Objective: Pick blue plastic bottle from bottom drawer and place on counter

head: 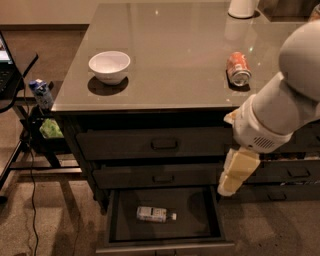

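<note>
The blue plastic bottle (155, 214) lies on its side on the dark floor of the open bottom drawer (200, 220), cap pointing right. The glossy grey counter (170, 55) tops the cabinet above. My gripper (229, 186), cream-coloured, hangs from the white arm (280, 110) in front of the cabinet. It points down over the drawer's right rim, up and to the right of the bottle, and is not touching it.
On the counter stand a white bowl (109, 65), a red-orange soda can (238, 68) on its side and a white object (243, 7) at the back. A black side table (15, 75) with a blue-topped container (41, 93) and cables stands left. Closed drawers (165, 144) sit above the open one.
</note>
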Tool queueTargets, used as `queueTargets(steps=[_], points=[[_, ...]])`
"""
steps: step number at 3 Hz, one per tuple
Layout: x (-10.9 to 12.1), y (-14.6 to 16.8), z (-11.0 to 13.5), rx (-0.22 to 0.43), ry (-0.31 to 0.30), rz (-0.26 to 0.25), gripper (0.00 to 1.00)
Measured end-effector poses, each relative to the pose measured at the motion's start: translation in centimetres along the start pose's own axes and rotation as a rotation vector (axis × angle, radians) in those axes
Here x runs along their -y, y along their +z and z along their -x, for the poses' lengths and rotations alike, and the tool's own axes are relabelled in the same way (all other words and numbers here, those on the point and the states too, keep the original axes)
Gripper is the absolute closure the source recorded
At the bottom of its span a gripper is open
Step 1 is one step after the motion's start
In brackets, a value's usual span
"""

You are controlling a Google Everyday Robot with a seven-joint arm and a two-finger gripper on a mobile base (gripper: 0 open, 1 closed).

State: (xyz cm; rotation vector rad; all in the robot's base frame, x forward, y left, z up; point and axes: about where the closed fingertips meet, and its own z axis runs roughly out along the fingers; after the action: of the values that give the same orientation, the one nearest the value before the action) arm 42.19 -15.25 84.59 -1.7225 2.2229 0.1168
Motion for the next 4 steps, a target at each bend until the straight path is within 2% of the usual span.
queueTargets(steps=[1,2,3,4], points=[[-1.1,5.7,0.2,0.013,0.040,0.046,0.00],[-1.9,11.3,1.5,0.041,0.073,0.078,0.00],[-2.0,11.4,1.5,0.041,0.073,0.079,0.00],[-2.5,14.3,0.4,0.039,0.101,0.076,0.00]])
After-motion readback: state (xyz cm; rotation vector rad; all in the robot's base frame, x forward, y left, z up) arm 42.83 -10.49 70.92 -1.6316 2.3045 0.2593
